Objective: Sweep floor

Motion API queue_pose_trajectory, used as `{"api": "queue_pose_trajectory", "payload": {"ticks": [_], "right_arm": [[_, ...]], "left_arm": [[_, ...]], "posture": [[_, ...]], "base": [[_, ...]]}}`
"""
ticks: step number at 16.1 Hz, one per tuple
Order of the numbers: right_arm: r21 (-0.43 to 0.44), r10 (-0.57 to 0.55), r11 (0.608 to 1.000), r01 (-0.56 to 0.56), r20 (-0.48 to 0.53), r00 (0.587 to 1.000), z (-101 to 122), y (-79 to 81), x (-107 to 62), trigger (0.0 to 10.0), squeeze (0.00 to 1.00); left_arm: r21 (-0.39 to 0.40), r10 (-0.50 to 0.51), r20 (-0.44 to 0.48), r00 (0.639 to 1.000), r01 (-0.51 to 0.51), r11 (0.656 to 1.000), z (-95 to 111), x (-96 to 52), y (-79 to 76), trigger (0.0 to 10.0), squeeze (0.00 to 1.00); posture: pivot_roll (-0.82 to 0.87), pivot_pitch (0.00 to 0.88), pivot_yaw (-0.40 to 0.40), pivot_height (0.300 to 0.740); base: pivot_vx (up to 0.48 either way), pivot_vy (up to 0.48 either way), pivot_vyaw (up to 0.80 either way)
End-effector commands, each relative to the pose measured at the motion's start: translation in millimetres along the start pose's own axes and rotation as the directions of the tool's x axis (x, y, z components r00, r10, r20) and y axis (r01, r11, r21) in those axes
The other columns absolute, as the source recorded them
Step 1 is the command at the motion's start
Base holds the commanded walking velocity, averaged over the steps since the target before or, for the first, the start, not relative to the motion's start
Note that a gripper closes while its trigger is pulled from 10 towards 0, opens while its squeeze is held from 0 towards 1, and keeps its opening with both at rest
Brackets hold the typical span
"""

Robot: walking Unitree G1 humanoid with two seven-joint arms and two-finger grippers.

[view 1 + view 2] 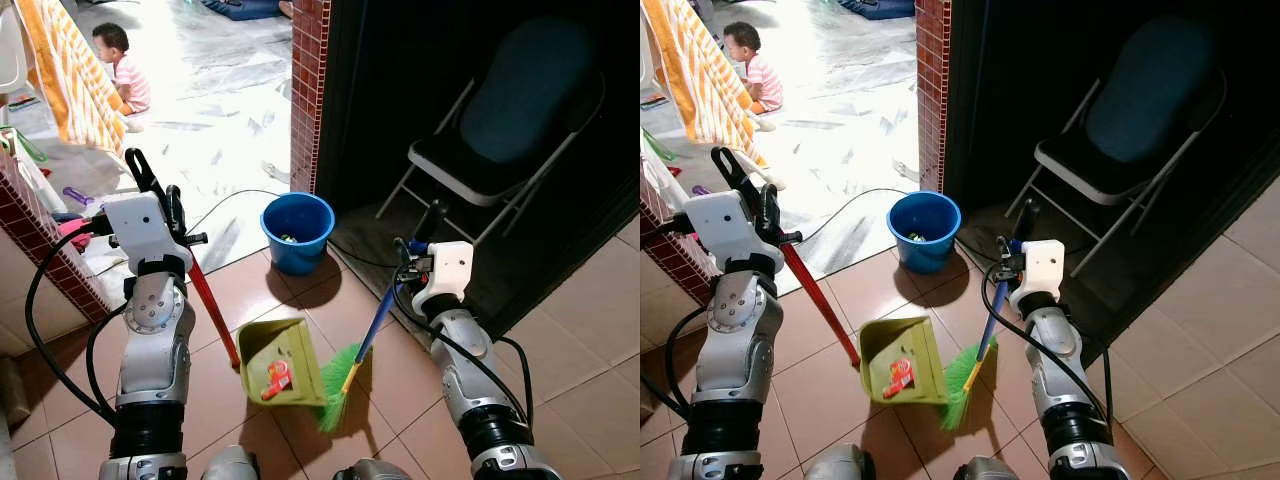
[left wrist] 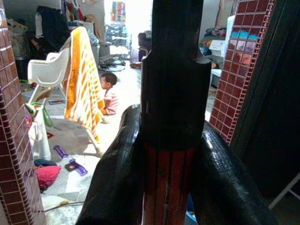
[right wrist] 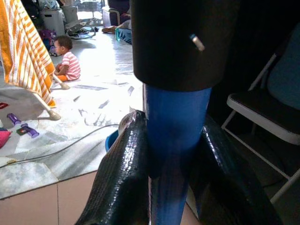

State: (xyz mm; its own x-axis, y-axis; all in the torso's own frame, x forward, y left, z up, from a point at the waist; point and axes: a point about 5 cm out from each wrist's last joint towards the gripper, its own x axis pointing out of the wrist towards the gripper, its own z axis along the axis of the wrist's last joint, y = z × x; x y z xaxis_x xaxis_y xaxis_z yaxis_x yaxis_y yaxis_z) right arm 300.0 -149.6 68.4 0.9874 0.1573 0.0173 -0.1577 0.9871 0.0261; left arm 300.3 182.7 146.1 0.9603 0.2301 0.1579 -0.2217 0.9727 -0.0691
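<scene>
While beside dustpan (image 1: 277,362), broom (image 1: 352,370).

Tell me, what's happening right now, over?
Left gripper shut on dustpan handle. Right gripper shut on broom. Litter in dustpan. Blue bucket ahead.

The green plastic dustpan (image 1: 280,362) lies on the tiled floor (image 1: 590,330), left of the green-bristled broom (image 1: 345,378); the round blue plastic bucket (image 1: 297,231) stands behind them.
</scene>
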Motion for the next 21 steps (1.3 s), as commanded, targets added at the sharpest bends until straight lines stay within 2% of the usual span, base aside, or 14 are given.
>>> {"api": "queue_pose_trajectory", "payload": {"ticks": [1,6,10,18,21], "right_arm": [[0.005,0.005,1.0,-0.005,0.028,1.0,5,1.4,0.7,10.0,0.0],[-0.002,0.01,1.0,-0.01,0.019,1.0,4,1.7,1.6,10.0,0.0],[-0.01,0.014,1.0,-0.013,0.016,1.0,4,1.0,1.8,10.0,0.0],[-0.023,0.028,0.999,-0.027,0.021,0.999,7,1.8,4.0,10.0,0.0],[-0.025,0.032,0.999,-0.031,0.021,0.999,7,2.5,3.8,10.0,0.0]], "left_arm": [[-0.036,0.023,0.16,0.987,-0.017,0.999,42,13.4,-1.6,10.0,0.0],[-0.093,0.105,0.277,0.955,-0.082,0.992,80,29.3,5.7,10.0,0.0],[-0.119,0.136,0.309,0.941,-0.104,0.987,94,35.5,7.6,10.0,0.0],[-0.199,0.201,0.417,0.886,-0.127,0.972,136,47.4,8.7,10.0,0.0],[-0.189,0.216,0.444,0.869,-0.144,0.971,146,51.7,10.2,10.0,0.0]], "posture": [[-0.03,0.0,-0.011,0.74],[-0.03,0.0,-0.02,0.74],[-0.03,0.0,-0.026,0.74],[-0.04,0.0,-0.033,0.74],[-0.04,0.0,-0.033,0.74]], "base": [[0.349,0.0,0.0],[0.379,0.0,0.0],[0.465,0.0,0.0],[0.463,0.0,0.0],[0.458,0.0,0.0]]}}
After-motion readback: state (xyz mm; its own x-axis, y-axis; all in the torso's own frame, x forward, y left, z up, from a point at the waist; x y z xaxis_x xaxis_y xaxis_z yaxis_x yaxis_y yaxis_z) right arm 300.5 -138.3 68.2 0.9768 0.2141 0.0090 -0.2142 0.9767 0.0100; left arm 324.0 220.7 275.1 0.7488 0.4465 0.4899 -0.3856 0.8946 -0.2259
